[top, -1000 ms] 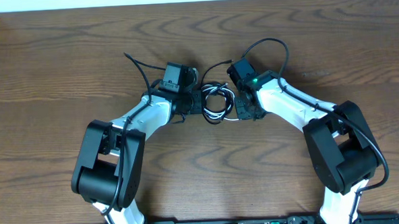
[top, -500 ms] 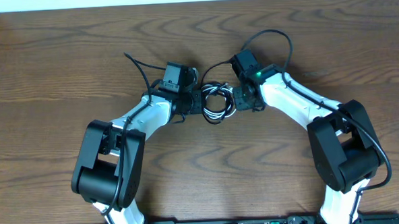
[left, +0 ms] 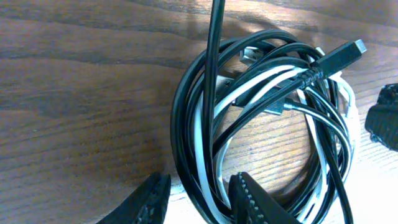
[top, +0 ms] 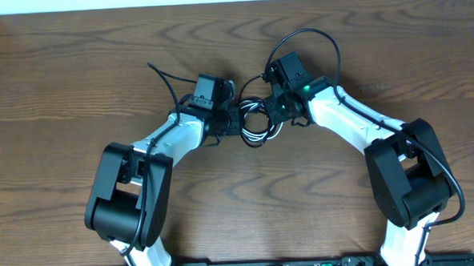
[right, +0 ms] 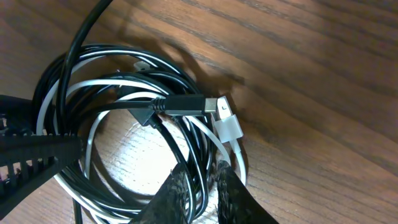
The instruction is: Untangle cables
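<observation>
Black-and-white cables point(top: 255, 122), left hand point(left: 199, 186) and right hand point(right: 199, 173) each part open near strands, plugs point(right: 211, 106) shown only wrist-side

left hand point(left: 199, 200) is open around cables point(left: 198, 130) (black, white coil) on table point(left: 74, 93).

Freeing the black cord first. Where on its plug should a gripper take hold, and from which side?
Probably the rigid body of the black plug, from above: it lies on top of the coil, uncovered, tip beside the white plug; jaws across its width.
</observation>
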Available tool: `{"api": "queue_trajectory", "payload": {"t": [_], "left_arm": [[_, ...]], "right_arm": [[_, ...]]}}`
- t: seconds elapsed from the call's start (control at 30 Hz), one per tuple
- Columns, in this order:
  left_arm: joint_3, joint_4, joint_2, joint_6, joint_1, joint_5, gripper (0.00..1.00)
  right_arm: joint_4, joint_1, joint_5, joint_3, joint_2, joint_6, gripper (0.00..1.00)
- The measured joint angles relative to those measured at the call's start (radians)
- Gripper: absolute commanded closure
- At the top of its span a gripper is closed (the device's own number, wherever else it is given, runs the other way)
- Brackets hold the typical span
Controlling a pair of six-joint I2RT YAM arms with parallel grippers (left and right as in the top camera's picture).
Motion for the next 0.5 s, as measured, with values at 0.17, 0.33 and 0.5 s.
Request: {"api": "queue_trajectory", "payload": {"t": [0.17, 0.33, 0.5], "left_arm": [[0.0, 0.004, 0.0, 0.0, 0.0, 0.0, 0.64], [0.0, 0.004, 0.0, 0.0, 0.0, 0.0, 0.64], [0.0, 0.005, 0.0, 0.0, 0.0, 0.0, 0.64]], "right_arm": [[0.0, 0.009, -0.005, 0.0, 0.0, -0.024, 0.81], [0.012, 0.023, -0.01, 0.0, 0.0, -0.069, 0.79], [0.03, 0.026, -0.011, 0.0, 0.0, -0.1, 0.79]]}}
